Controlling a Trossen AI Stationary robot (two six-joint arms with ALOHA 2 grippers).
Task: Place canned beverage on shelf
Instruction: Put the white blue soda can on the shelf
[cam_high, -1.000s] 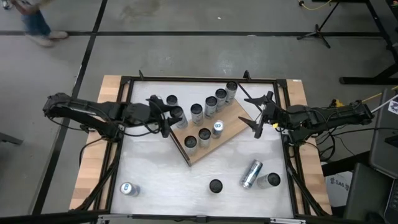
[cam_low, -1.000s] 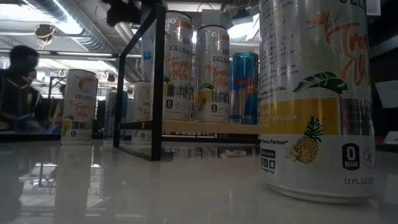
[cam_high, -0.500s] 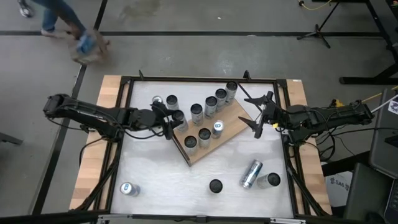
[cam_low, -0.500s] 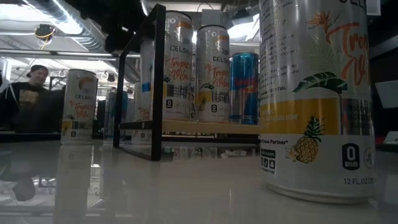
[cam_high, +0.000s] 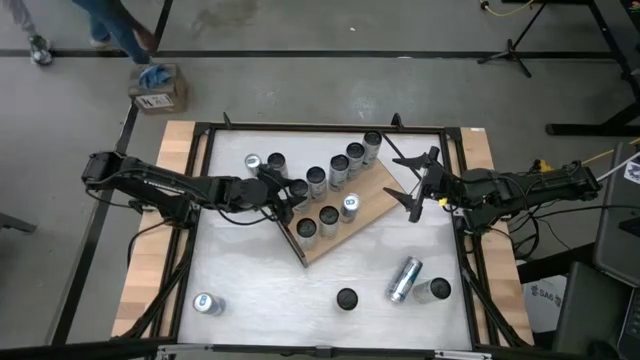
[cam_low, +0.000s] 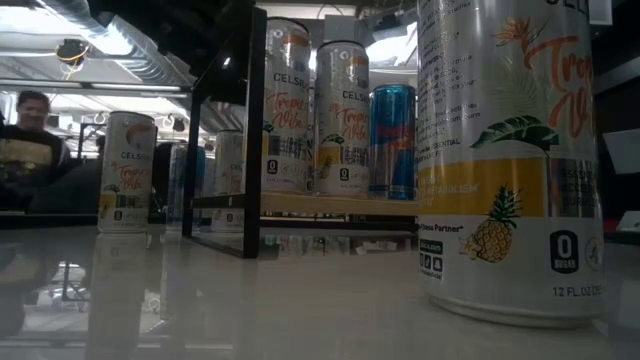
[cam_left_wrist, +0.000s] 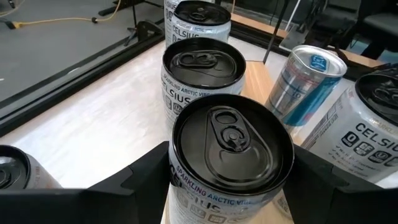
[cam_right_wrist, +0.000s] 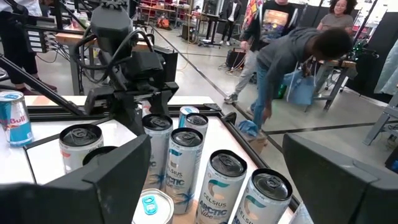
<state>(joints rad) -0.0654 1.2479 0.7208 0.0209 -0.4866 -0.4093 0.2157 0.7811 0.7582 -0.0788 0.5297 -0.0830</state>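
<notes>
The shelf (cam_high: 372, 202) is a wood board on a black frame, lying askew mid-table, with several upright cans (cam_high: 340, 168) on it. My left gripper (cam_high: 290, 192) is at the shelf's left end, shut on a black-topped canned beverage (cam_left_wrist: 230, 134), which stands just beside the shelf's other cans (cam_left_wrist: 204, 62). Whether its base rests on the board is hidden. My right gripper (cam_high: 420, 182) hangs open off the shelf's right end, with nothing between its fingers. My left gripper pinches the can's upper wall (cam_left_wrist: 180, 183), just below the rim, between its two fingers, one on each side. The fingers come from the table's left, slanting a little downward. The can stands upright in the hold; its base is hidden by the can itself.
Loose cans stand on the table at the near left (cam_high: 207, 303), near middle (cam_high: 347, 298) and near right (cam_high: 433, 290), and one lies on its side (cam_high: 403, 278). Two more (cam_high: 275, 163) stand left of the shelf. A person (cam_high: 120, 25) walks beyond the far edge.
My left gripper has carried the can toward the table's right edge and downward, up to the shelf's left end; the can has stayed upright. A person has walked past beyond the far edge.
</notes>
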